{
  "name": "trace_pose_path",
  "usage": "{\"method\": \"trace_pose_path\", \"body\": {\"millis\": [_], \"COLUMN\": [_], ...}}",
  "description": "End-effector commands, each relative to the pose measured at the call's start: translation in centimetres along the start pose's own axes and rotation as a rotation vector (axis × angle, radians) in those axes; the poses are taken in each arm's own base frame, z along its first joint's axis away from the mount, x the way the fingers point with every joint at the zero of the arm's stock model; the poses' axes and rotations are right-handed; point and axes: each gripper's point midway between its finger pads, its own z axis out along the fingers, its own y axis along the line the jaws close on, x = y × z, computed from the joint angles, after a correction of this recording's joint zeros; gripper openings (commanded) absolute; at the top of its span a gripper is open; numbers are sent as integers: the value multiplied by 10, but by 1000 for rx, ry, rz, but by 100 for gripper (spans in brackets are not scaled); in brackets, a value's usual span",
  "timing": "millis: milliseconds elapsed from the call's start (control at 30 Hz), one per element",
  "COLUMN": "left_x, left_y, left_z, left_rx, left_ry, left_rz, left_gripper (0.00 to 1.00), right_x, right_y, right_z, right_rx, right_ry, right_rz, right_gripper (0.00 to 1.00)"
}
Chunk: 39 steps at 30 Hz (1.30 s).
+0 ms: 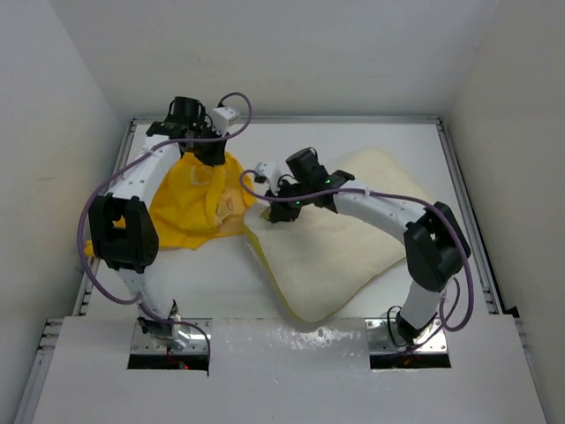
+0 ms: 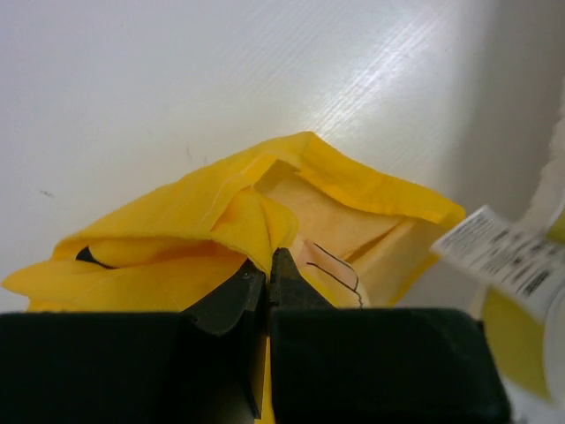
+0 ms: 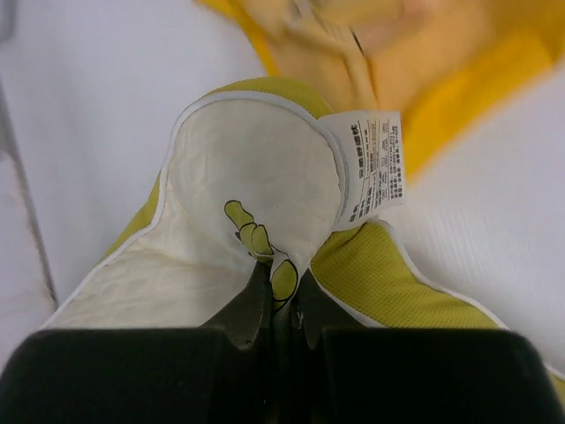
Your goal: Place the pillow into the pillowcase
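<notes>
Two robot arms are reaching over a white table (image 1: pixel 221 291) that is boxed in by white walls. The left gripper (image 2: pixel 267 262) is pinching shut on a fold at the open hem of the pillowcase (image 1: pixel 187 210), holding the yellow cloth up in a peak near the table's far-left corner. The right gripper (image 3: pixel 278 284) is clamping a corner of the pillow (image 1: pixel 340 256) beside its white care label (image 3: pixel 374 165). That corner is sitting just beside the pillowcase's mouth. The pillow's body is spreading rightward, and its near edge is approaching the table's front rim. Bare table is showing in front of the pillowcase.
</notes>
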Motion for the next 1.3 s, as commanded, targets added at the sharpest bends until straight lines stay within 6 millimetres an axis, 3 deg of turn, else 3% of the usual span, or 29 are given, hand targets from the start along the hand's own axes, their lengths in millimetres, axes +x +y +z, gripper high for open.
{"method": "trace_pose_path", "body": {"millis": [0, 100, 167, 300, 367, 400, 433, 500, 567, 667, 733, 800, 833, 867, 900, 933, 967, 1000, 1033, 1067, 1100, 1133, 1167, 1200, 1233, 1267], "left_x": [-34, -25, -18, -22, -24, -23, -20, -15, -8, -4, -13, -35, -41, -53, -78, -84, -92, -101, -109, -107, -99, -101, -77, -68, -55, -13], "left_y": [-30, -39, -42, -49, -49, -50, -49, -45, -41, -41, -52, -65, -68, -71, -59, -46, -28, -2, 10, 26, 47, 51, 63, 60, 56, 49], "left_z": [-39, -48, -51, -58, -60, -59, -58, -54, -49, -36, -20, -9, 2, 6, 10, 15, 10, -6, -28, -41, -61, -83, -88, -100, -101, -87], "left_rx": [52, 74, 71, 87, 89, 94, 99, 94, 90, 123, 195, 267, 300, 326, 271, 230, 159, 98, 57, -1, -69, -127, -228, -266, -272, -259], "left_ry": [-99, -75, -59, -74, -79, -77, -67, -40, -6, 16, -14, -106, -131, -185, -256, -264, -277, -313, -355, -367, -371, -379, -285, -256, -216, -98], "left_rz": [142, 174, 198, 230, 240, 246, 262, 284, 284, 292, 303, 315, 296, 271, 185, 114, 68, -2, -25, -74, -103, -89, -92, -75, -65, -78], "left_gripper": [0, 0, 0, 0, 0, 0, 0, 0, 0, 0, 0, 2, 29, 53, 72, 99, 100, 100, 100, 100, 100, 100, 100, 85, 52, 15], "right_x": [-82, -121, -130, -122, -116, -130, -122, -139, -149, -174, -179, -175, -170, -155, -148, -137, -124, -118, -117, -114, -113, -84, -103, -98, -82, -84], "right_y": [3, -16, -23, -56, -77, -92, -102, -128, -138, -136, -130, -142, -150, -173, -185, -197, -214, -217, -216, -204, -194, -180, -162, -149, -133, -112], "right_z": [-2, 2, 10, 47, 56, 50, 62, 51, 44, 32, 33, 39, 44, 51, 51, 49, 30, 18, 1, -31, -44, -40, -72, -75, -70, -79], "right_rx": [28, 80, 86, 146, 195, 223, 229, 299, 343, 345, 330, 366, 383, 414, 427, 436, 462, 474, 495, 539, 555, 541, 534, 501, 453, 430], "right_ry": [-239, -303, -309, -238, -208, -230, -214, -262, -305, -417, -466, -508, -500, -467, -459, -435, -406, -401, -405, -422, -437, -401, -448, -435, -398, -383], "right_rz": [-51, -53, -27, -1, -1, 14, 59, 86, 122, 104, 157, 236, 266, 323, 402, 458, 519, 528, 494, 368, 303, 274, 193, 169, 163, 110], "right_gripper": [0, 0, 0, 0, 0, 0, 0, 0, 0, 0, 0, 2, 34, 63, 78, 91, 99, 99, 99, 99, 99, 99, 77, 42, 5, 0]}}
